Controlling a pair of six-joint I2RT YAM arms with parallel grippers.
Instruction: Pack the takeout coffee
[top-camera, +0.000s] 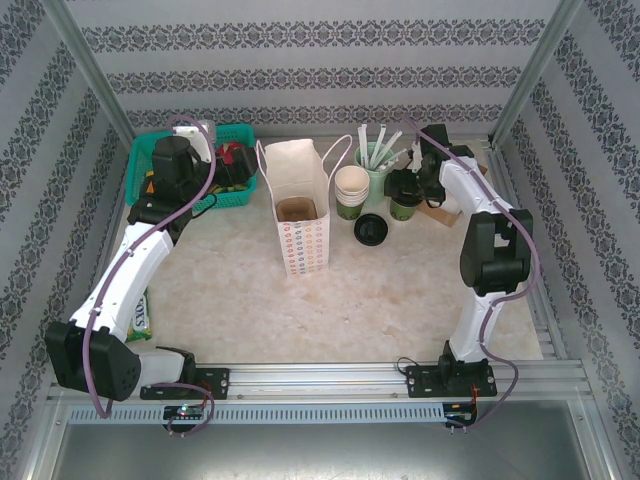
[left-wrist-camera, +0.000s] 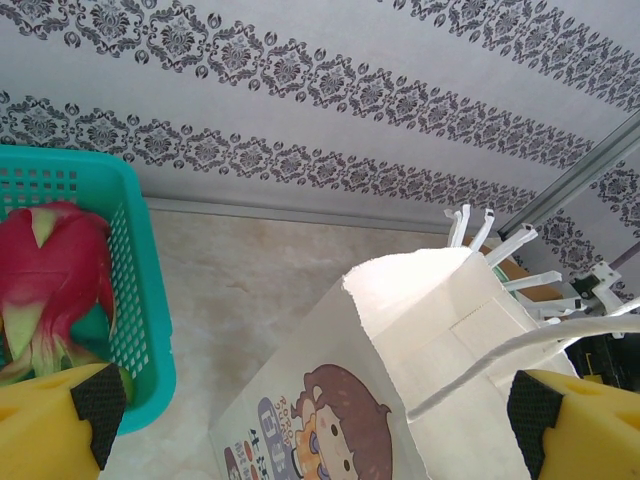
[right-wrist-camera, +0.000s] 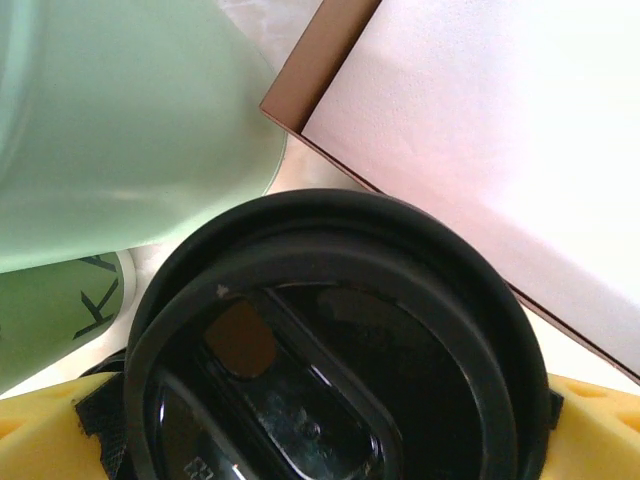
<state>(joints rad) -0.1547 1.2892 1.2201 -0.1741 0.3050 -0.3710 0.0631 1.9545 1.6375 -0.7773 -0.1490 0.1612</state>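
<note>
The right tool (right-wrist-camera: 320, 445) stands released, straddling the lidded coffee cup (right-wrist-camera: 330, 330) low in frame, apparently ready to clench. The left tool (left-wrist-camera: 315, 415), also released, hovers beside the paper bag (left-wrist-camera: 440, 320).

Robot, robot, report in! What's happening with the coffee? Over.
Left hand open, by the paper bag. Right hand open, straddling the takeout coffee lid. Green tumbler and box crowd close beside it.

Glossy, seemingly plastic lid (right-wrist-camera: 330, 350); matt paper bag (left-wrist-camera: 440, 320)
</note>
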